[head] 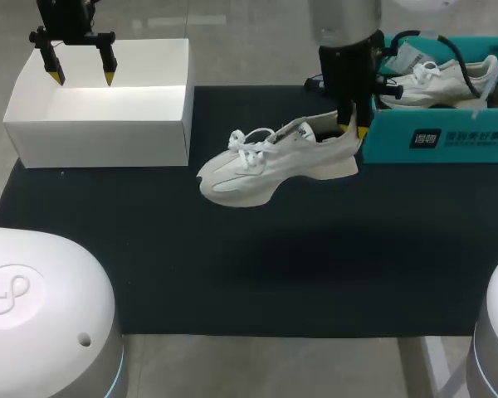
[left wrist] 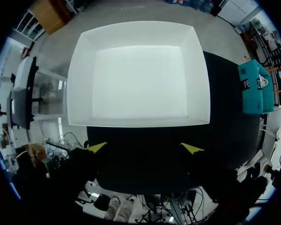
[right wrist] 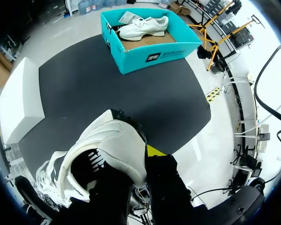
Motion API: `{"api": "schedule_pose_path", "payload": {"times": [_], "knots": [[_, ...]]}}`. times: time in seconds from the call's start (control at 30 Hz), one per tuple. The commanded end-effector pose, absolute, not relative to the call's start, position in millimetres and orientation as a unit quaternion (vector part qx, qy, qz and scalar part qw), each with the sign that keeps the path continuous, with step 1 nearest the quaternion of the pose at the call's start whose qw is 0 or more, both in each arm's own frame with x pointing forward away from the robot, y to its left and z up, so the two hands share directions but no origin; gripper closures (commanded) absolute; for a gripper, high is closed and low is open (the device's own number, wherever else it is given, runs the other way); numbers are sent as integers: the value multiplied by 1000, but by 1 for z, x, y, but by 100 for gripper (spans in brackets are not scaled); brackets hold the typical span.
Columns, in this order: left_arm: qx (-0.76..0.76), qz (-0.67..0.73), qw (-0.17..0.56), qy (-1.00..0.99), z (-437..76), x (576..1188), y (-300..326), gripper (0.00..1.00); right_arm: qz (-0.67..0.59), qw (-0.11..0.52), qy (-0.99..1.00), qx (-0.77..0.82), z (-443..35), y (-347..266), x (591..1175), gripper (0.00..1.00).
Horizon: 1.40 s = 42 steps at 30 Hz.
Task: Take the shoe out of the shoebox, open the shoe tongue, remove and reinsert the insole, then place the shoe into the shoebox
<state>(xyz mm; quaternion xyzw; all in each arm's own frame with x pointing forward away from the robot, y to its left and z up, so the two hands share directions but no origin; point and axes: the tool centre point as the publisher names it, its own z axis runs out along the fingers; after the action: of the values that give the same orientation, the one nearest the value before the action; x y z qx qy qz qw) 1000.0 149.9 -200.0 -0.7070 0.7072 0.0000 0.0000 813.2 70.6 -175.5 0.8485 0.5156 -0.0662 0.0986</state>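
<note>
Take-out step: the shoe (head: 266, 162) is clamped by the right end effector (head: 353, 129) at nine o'clock of the shoebox (head: 448, 141); lowering seems called for.

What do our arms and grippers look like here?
Both grippers, left gripper and right gripper, are black with two slim fingers ending in pointed yellow tips. The right arm's wrist link is a grey cylinder. Lower links are rounded white shells; the left arm's shell carries an embossed loop emblem and a bluish light ring.

A dark mat (head: 274, 274) carries a white box (head: 100, 133) at its left and a teal shoebox (head: 448, 141) at its right.
</note>
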Motion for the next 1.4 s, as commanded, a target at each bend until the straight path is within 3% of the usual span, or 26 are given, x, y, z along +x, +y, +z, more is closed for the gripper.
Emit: {"api": "schedule_pose_path", "payload": {"times": [0.03, 0.83, 1.03, 1.4], "knots": [[-707, 0, 0, 707, -200, 1000, 150, 0, -68, 93, 512, 851, -188, 77, 807, 100], [-707, 0, 0, 707, -200, 1000, 150, 0, -78, 91, 513, 850, -196, 81, 799, 100], [-707, 0, 0, 707, -200, 1000, 150, 0, -40, 53, 434, 898, -198, 69, 793, 100], [-707, 0, 0, 707, -200, 1000, 150, 0, -44, 43, 392, 918, -207, 70, 783, 100]]}}
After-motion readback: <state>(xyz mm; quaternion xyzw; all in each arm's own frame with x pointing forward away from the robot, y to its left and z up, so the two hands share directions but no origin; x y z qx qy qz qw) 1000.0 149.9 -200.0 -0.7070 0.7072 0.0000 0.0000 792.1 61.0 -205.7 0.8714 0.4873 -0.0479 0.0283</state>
